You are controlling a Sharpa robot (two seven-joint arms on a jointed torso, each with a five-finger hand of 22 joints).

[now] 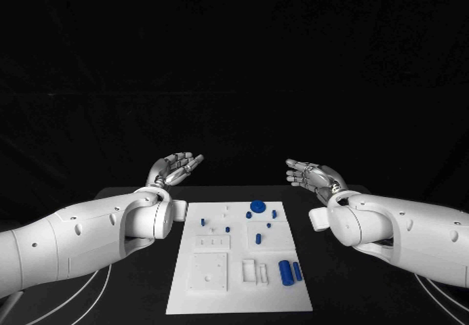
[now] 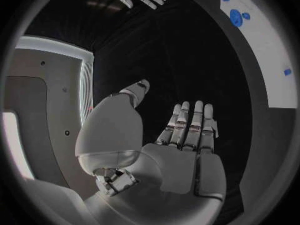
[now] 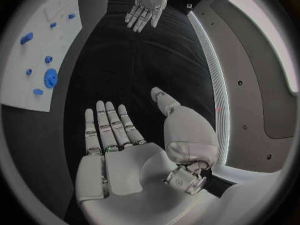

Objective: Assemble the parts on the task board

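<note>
Blue plastic parts (image 1: 258,206) lie scattered on the white task board (image 1: 239,301) in the middle of the table, between my two arms. I judge them light, stiff and a little slick, best pinched by their sides between fingertips. My left hand (image 1: 175,169) hangs palm-inward beyond the board's far left corner, fingers spread, holding and touching nothing. My right hand (image 1: 314,174) mirrors it at the far right, equally bare.
</note>
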